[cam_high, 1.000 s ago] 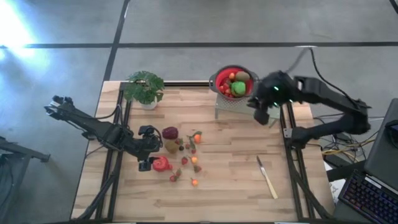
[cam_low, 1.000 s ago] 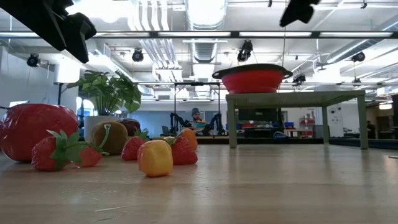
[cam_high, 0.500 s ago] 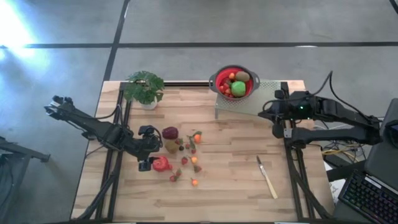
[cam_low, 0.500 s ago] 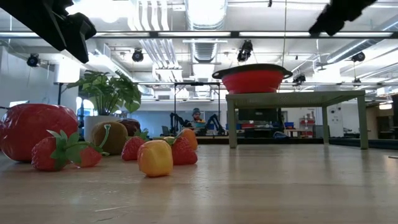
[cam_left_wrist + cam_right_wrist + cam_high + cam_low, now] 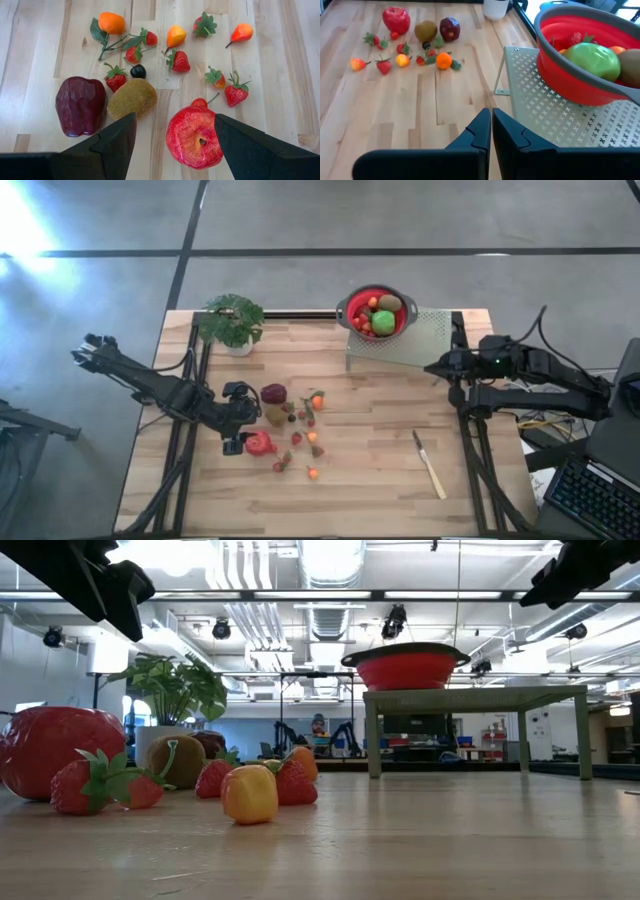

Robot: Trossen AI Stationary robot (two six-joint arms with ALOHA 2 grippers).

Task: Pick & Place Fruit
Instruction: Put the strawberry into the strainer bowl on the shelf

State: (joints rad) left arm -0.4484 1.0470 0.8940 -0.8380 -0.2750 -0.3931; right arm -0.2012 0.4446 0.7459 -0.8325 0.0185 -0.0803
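Loose fruit lies on the wooden table left of centre: a large red fruit [image 5: 194, 136], a dark red apple [image 5: 80, 105], a brown kiwi [image 5: 132, 97], an orange [image 5: 111, 22] and several strawberries. My left gripper [image 5: 175, 119] hangs open above them, slanting down, its fingers astride the large red fruit [image 5: 259, 443] without touching it. A red bowl [image 5: 376, 313] with a green apple [image 5: 590, 55] and other fruit stands on a perforated metal stand [image 5: 420, 345]. My right gripper [image 5: 491, 114] is shut and empty at the stand's right side [image 5: 432, 367].
A potted plant [image 5: 232, 320] stands at the far left of the table. A pale-handled knife [image 5: 430, 465] lies on bare wood toward the near right. Dark frame rails run along both table sides. In the low view a person [image 5: 320, 728] shows far off in the room behind.
My right gripper has drawn back from beside the red bowl toward the table's right edge and has sunk lower. The fruit and the bowl have stayed where they were.
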